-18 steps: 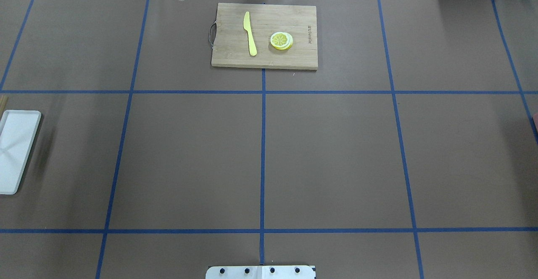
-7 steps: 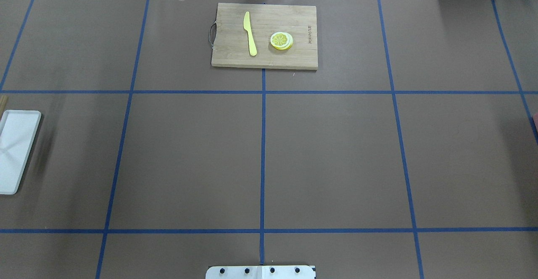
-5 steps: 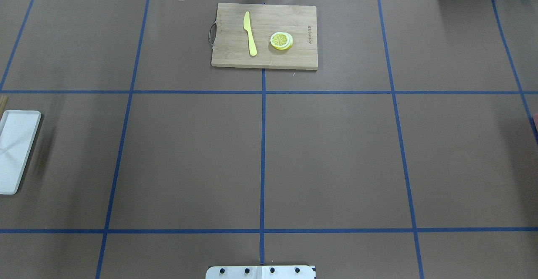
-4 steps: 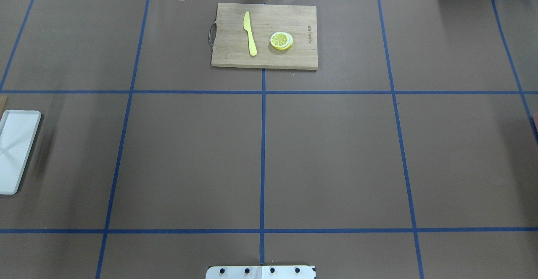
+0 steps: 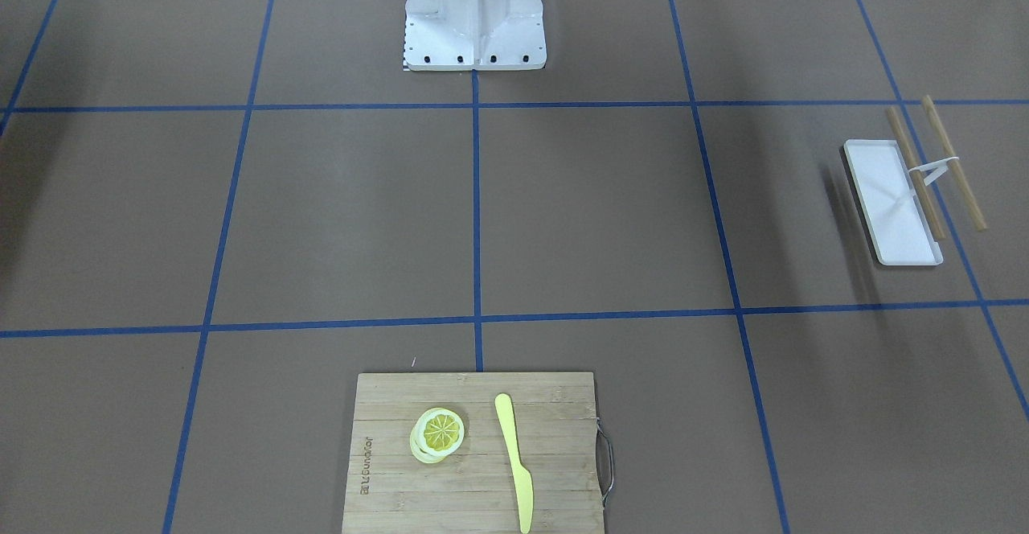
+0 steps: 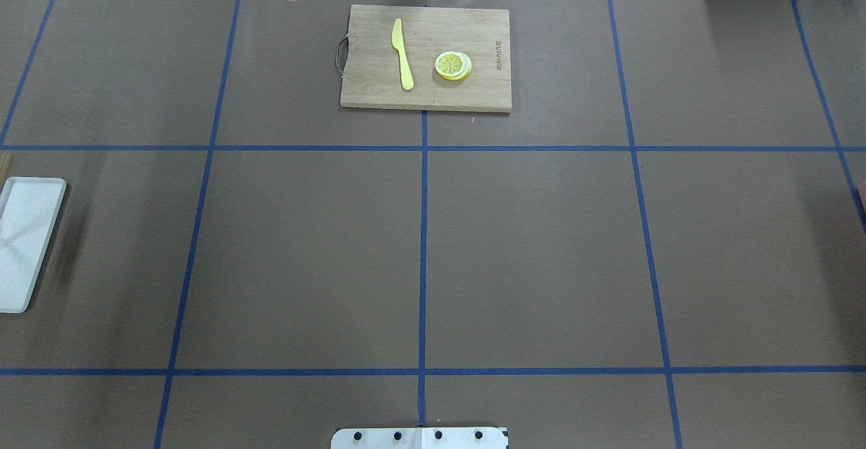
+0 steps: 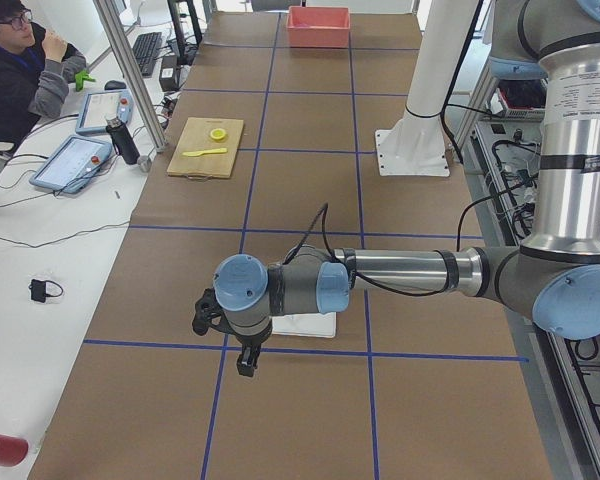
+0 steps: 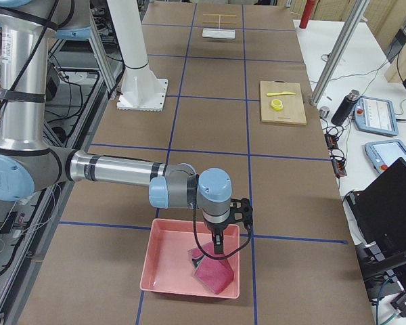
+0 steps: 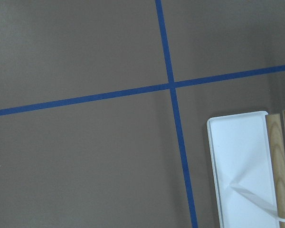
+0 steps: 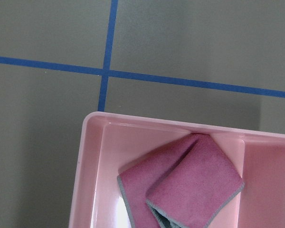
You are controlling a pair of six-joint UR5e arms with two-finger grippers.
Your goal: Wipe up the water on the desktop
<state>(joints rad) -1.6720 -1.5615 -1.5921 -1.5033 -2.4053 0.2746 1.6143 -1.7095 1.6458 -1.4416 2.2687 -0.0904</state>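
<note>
Right pincer hangs over pink tray; cloth lies at 5 o'clock in its wrist view. Left pincer far off. Open or closed: cannot tell, either.

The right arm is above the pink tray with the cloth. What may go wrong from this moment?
1. The cloth lies folded in the pink tray. The right end effector above it might pinch only one layer, or catch the tray and lift it too.
2. No wet patch shows on the desktop, so the wipe may go to the wrong place.
</note>
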